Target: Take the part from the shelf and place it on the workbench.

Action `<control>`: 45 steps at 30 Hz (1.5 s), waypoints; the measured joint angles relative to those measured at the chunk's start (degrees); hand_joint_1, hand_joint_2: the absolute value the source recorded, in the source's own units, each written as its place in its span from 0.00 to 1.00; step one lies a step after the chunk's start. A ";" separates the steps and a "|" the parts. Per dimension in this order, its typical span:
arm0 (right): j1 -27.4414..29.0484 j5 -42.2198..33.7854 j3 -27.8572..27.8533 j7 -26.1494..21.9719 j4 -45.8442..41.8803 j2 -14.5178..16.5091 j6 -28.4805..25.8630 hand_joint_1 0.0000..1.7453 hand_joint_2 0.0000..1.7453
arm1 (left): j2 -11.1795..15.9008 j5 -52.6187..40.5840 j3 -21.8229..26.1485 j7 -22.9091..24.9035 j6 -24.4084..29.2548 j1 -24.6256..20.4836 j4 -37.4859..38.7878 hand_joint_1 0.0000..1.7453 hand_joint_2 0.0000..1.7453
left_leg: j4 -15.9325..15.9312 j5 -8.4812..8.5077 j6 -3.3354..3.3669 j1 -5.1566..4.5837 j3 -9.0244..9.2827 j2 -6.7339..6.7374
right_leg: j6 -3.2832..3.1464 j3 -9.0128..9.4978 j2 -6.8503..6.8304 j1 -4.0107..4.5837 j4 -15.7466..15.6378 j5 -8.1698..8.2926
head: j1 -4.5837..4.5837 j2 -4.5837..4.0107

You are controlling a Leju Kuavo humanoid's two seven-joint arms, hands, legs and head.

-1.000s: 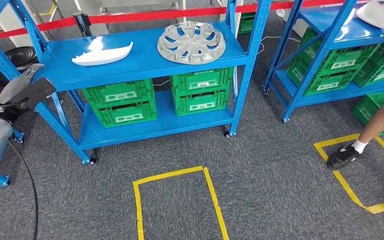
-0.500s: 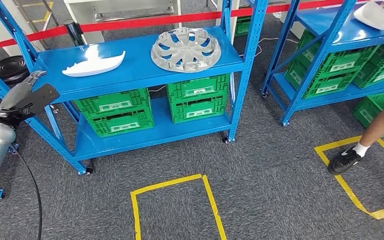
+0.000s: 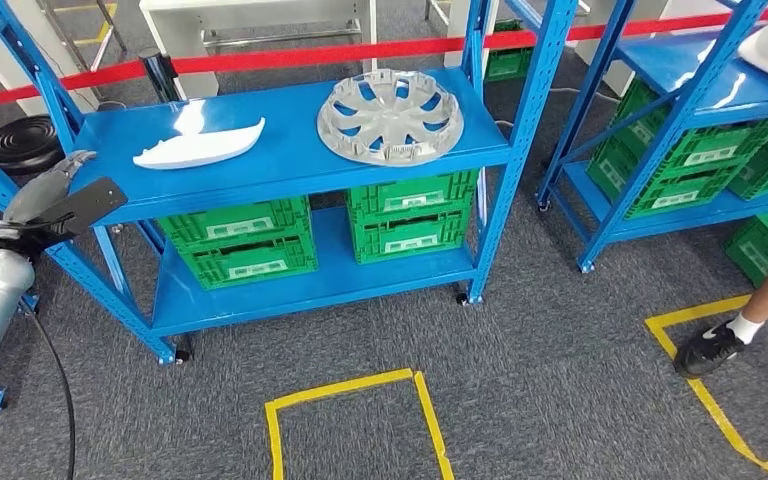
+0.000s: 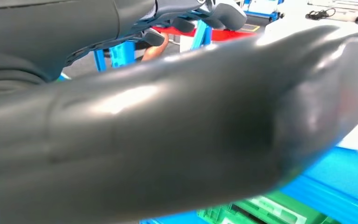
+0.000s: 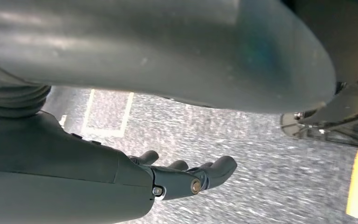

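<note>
whole view shifted since a moment ago, so camera moved, not the parts: hubcap [image 3: 390, 116] and white trim part [image 3: 198, 146] lie untouched on shelf [image 3: 290, 165], left hand [image 3: 52, 190] raised beside it, grip unclear, right hand [image 5: 186, 175] hangs loosely curled, empty.

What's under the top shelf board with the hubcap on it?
Under the top shelf board, four green crates sit in two stacks of two on the lower shelf. Their contents cannot be seen; the board covers them.
</note>
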 joint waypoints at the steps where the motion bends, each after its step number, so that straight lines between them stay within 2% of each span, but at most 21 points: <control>1: -0.02 0.01 -0.02 -0.03 0.01 0.02 -0.02 0.00 0.00 | -0.02 -0.06 -0.08 0.03 0.00 0.00 0.01 0.00 0.00 | 0.30 -0.01 -0.43 -0.06 0.28 -0.06 | -0.34 0.21 0.04 0.10 -0.46 0.22 | 0.02 0.00; 4: -0.07 0.07 -0.05 -0.18 0.01 0.05 -0.05 0.00 0.00 | 0.23 -0.19 -0.27 0.13 0.00 -0.11 -0.07 0.00 0.00 | 3.62 0.48 -1.55 0.06 -0.70 -0.06 | -1.51 1.95 0.18 -0.05 -0.80 -0.65 | -0.09 0.00; 8: -0.10 0.25 -0.07 -0.32 0.00 0.07 -0.10 0.00 0.00 | 0.54 -0.47 -0.77 0.34 0.01 -0.21 0.04 0.00 0.00 | 14.78 -3.79 -2.10 0.21 -8.46 0.15 | -2.26 4.19 0.32 -0.13 -0.92 -2.51 | -0.37 0.00; 10: -0.02 0.30 -0.07 -0.27 0.00 0.07 -0.09 0.00 0.00 | 0.55 -0.51 -0.97 0.37 0.04 0.18 0.08 0.00 0.00 | 15.64 -3.37 -1.97 0.21 -10.84 0.15 | -2.26 5.30 0.37 -0.08 -0.90 -3.46 | -0.38 0.00; 13: 0.02 0.30 -0.07 -0.23 0.01 0.07 -0.10 0.00 0.00 | 0.66 -0.51 -1.09 0.36 0.20 0.35 0.09 0.00 0.00 | 6.01 4.15 -1.17 -0.05 -8.67 0.24 | -2.00 7.17 0.36 0.07 -0.85 -4.93 | -0.35 0.00; 14: -0.04 0.30 -0.08 -0.23 0.01 0.08 -0.10 0.00 0.00 | 0.71 -0.52 -1.19 0.36 0.27 0.31 0.10 0.00 0.00 | 3.02 5.19 -0.91 -0.24 -7.78 0.30 | -1.78 7.55 0.35 0.13 -0.83 -5.37 | -0.38 0.00; 16: -0.12 0.30 -0.10 -0.17 0.02 0.11 -0.10 0.00 0.00 | 0.76 -0.53 -1.38 0.36 0.37 0.30 0.05 0.00 0.00 | 0.40 5.11 -0.39 -0.57 -6.88 0.35 | -1.19 8.00 0.26 0.24 -0.68 -5.91 | -0.39 0.00; 19: -0.19 0.30 -0.16 -0.08 0.02 0.10 -0.13 0.00 0.00 | 0.68 -0.52 -1.47 0.30 0.49 0.29 -0.12 0.00 0.00 | -0.32 4.87 0.61 -0.23 -5.16 0.15 | -0.37 7.92 0.14 0.31 1.41 -6.19 | -0.27 0.00; 21: -0.34 0.30 -0.20 -0.02 0.02 0.07 -0.15 0.00 0.00 | 0.52 -0.52 -1.49 0.27 0.52 0.30 -0.20 0.00 0.00 | -0.42 4.35 0.96 -0.07 -3.98 0.16 | 0.21 5.07 0.12 0.06 6.43 -7.37 | -0.12 0.00; 23: -0.39 0.31 -0.21 0.05 0.02 0.07 -0.15 0.00 0.00 | 0.29 -0.53 -1.51 0.27 0.52 0.51 -0.22 0.00 0.00 | -0.41 3.53 1.06 -0.04 -3.23 0.14 | 0.75 0.13 0.09 -0.20 12.97 -9.69 | -0.04 0.00; 25: -0.25 0.37 -0.22 0.10 0.02 0.07 -0.15 0.00 0.00 | 0.03 -0.55 -1.52 0.30 0.52 1.02 -0.22 0.00 0.00 | -0.40 2.45 0.84 0.06 -2.12 0.09 | 1.17 -3.27 0.06 -0.44 14.93 -10.48 | -0.03 0.00; 26: -0.17 0.41 -0.22 0.11 0.02 0.07 -0.15 0.00 0.00 | -0.05 -0.56 -1.53 0.32 0.53 1.26 -0.22 0.00 0.00 | -0.38 1.82 0.65 0.17 -1.35 0.08 | 1.31 -3.58 0.04 -0.57 13.17 -9.28 | -0.03 0.00; 28: 0.03 0.48 -0.22 0.10 0.04 0.07 -0.14 0.00 0.00 | -0.16 -0.58 -1.54 0.36 0.55 1.48 -0.21 0.00 0.00 | -0.27 0.42 0.12 0.36 0.24 0.13 | 1.39 -2.22 -0.17 -0.79 5.93 -3.58 | -0.02 0.00; 30: 0.02 0.53 -0.22 0.05 0.09 0.08 -0.12 0.00 0.00 | -0.28 -0.60 -1.57 0.36 0.57 1.46 -0.23 0.00 0.00 | -0.25 -1.02 -0.60 0.33 1.18 0.13 | 0.81 -0.82 -0.49 -0.73 1.10 -0.35 | -0.02 0.00; 34: -0.06 0.76 -0.22 -0.07 0.10 0.08 -0.10 0.00 0.00 | -0.20 -0.67 -1.66 0.35 0.69 1.38 -0.52 0.00 0.00 | 1.10 -1.61 -2.11 0.41 2.56 0.17 | -1.26 1.05 -0.34 -0.64 0.34 -1.24 | -0.12 0.00; 35: -0.09 0.80 -0.22 -0.11 0.10 0.08 -0.10 0.00 0.00 | -0.14 -0.67 -1.68 0.34 0.70 1.31 -0.57 0.00 0.00 | 2.96 -1.51 -2.31 0.47 1.57 0.19 | -1.69 1.76 -0.30 -0.68 0.33 -1.48 | -0.17 0.00; 37: -0.15 0.83 -0.22 -0.16 0.10 0.08 -0.10 0.00 0.00 | -0.06 -0.67 -1.76 0.33 0.70 1.34 -0.60 0.00 0.00 | 9.61 -2.48 -2.65 0.54 -2.90 0.22 | -2.22 2.98 -0.14 -0.71 0.26 -2.35 | -0.30 0.00; 39: -0.12 0.80 -0.22 -0.14 0.10 0.08 -0.09 0.00 0.00 | -0.06 -0.67 -1.82 0.38 0.69 1.70 -0.55 0.00 0.00 | 14.95 -5.76 -2.76 0.54 -8.03 0.22 | -2.37 4.22 0.06 -0.65 0.24 -3.56 | -0.32 0.00; 41: -0.01 0.67 -0.22 -0.09 0.10 0.07 -0.09 0.00 0.00 | -0.11 -0.67 -1.85 0.39 0.68 2.04 -0.53 0.00 0.00 | 14.37 -7.14 -2.48 0.50 -10.59 0.23 | -2.44 5.92 0.23 -0.52 0.24 -4.97 | -0.32 0.00; 42: 0.02 0.58 -0.23 -0.05 0.10 0.08 -0.09 0.00 0.00 | -0.14 -0.67 -1.86 0.39 0.68 2.09 -0.53 0.00 0.00 | 11.84 -5.36 -2.16 0.41 -10.81 0.24 | -2.42 6.90 0.28 -0.44 0.23 -5.72 | -0.31 0.00; 45: -0.11 0.41 -0.24 0.06 0.15 0.12 -0.11 0.00 0.00 | -0.25 -0.74 -1.96 0.58 0.67 2.04 -0.44 0.00 0.00 | 2.70 5.23 -0.92 -0.30 -10.10 0.23 | -1.93 9.06 0.44 -0.17 0.20 -7.91 | -0.31 0.00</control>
